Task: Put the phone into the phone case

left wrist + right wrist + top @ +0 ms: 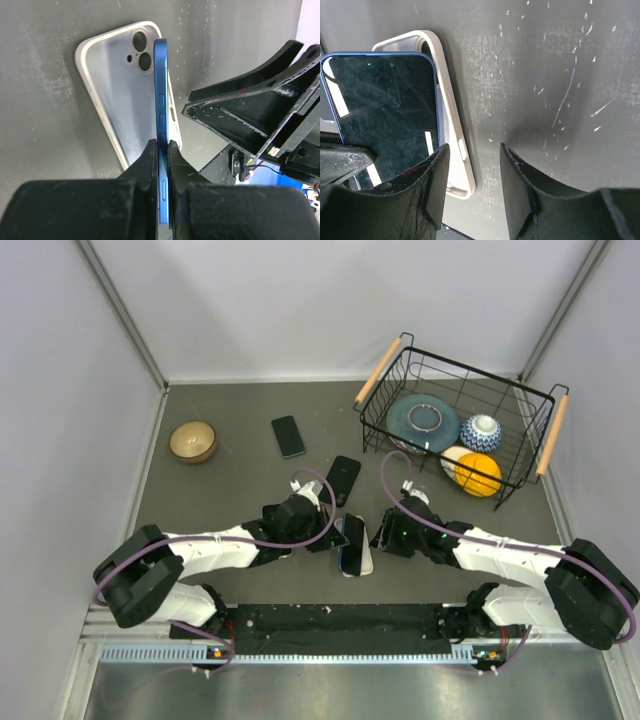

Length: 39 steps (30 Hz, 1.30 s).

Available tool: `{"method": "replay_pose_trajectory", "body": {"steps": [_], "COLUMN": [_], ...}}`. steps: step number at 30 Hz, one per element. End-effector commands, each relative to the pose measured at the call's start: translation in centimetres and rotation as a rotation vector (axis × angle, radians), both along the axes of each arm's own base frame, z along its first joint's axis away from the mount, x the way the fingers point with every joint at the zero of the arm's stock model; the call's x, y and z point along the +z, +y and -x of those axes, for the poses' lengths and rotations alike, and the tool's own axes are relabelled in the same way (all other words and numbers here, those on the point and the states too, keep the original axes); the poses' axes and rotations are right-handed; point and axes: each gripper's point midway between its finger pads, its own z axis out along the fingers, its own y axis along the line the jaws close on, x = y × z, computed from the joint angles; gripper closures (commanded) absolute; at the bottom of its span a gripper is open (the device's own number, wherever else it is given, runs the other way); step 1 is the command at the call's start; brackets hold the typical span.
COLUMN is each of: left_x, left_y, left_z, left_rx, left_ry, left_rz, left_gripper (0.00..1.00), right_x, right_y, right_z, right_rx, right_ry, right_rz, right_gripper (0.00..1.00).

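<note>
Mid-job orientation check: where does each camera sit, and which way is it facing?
Top external: above and behind the bases, looking down on the table; both arms show.
Left wrist: on the left arm, facing along the left gripper, shut on the blue phone, white case behind it.
Right wrist: on the right arm, facing down at the table past the open right gripper.
Shared: both wrist views show phone and case.
</note>
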Motion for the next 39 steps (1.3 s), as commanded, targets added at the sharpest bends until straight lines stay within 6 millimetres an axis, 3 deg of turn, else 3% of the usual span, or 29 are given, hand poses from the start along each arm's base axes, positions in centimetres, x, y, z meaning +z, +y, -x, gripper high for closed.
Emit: {"method": "replay_pose_trajectory", "body": {"steps": [1, 14, 23, 29, 37, 39], "left_x": [3.5, 2.5, 1.2, 0.8, -1.9, -2.4], "left_y": [-1.5, -0.2, 0.1, -0.1, 0.4, 0.6], "left_z": [-2.2, -2.7, -2.7, -2.4, -0.8, -0.4], "left_rx": [0.052, 0.185, 0.225, 0.207, 0.192, 0.184], "left_ry": [-0.068, -0.005, 0.046, 0.050, 0.117, 0.122], "left_rz": [0.088, 0.097, 0.084, 0.089, 0.018, -0.014], "left_gripper": [1.00, 1.00, 1.00, 1.00, 1.00, 0.95], "right_x": [1.2, 1.3, 0.8, 1.7, 2.3, 2.2], "right_y": [1.2, 1.4, 3.3, 4.4, 5.4, 5.2], "right_z": [-0.4, -0.4, 1.5, 2.0, 2.4, 2.3], "right_rx": [0.025, 0.040, 0.077, 0.101, 0.096, 0.090], "right_ry": [-0.050, -0.072, -0.006, -0.012, -0.012, -0.010], "right_rz": [-0.066, -0.093, -0.248, -0.294, -0.323, -0.317], "right_gripper": [0.56, 0.55, 0.55, 0.56, 0.57, 0.57]}}
